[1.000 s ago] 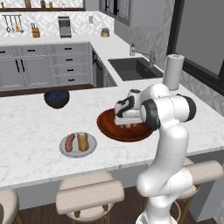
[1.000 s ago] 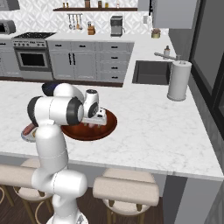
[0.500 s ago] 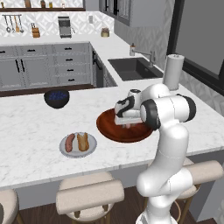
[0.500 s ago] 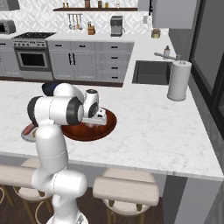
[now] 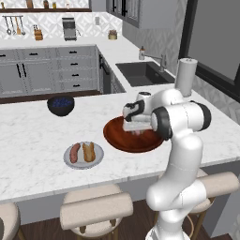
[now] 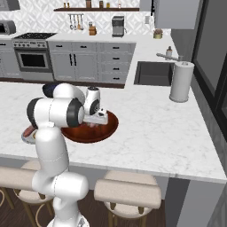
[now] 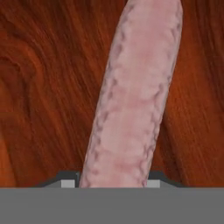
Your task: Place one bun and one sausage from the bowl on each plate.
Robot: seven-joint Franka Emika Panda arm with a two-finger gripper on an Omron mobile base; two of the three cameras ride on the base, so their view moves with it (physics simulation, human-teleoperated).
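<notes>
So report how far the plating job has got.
Done: the light grey round plate holds one golden-tan bun beside one reddish sausage.

In hand: the gripper is down in the reddish-brown wooden bowl, fingertips either side of a pinkish sausage; grip unclear.

Left: serving the second plate.

The white arm rises from its base, bends at a dark elbow joint and reaches forward and down, its wrist turned so the hand points at the surface below. The pincer sits low, at the end of the forearm. In the hand view its two small dark fingertips stand apart, one on each side, the jaws spread.
</notes>
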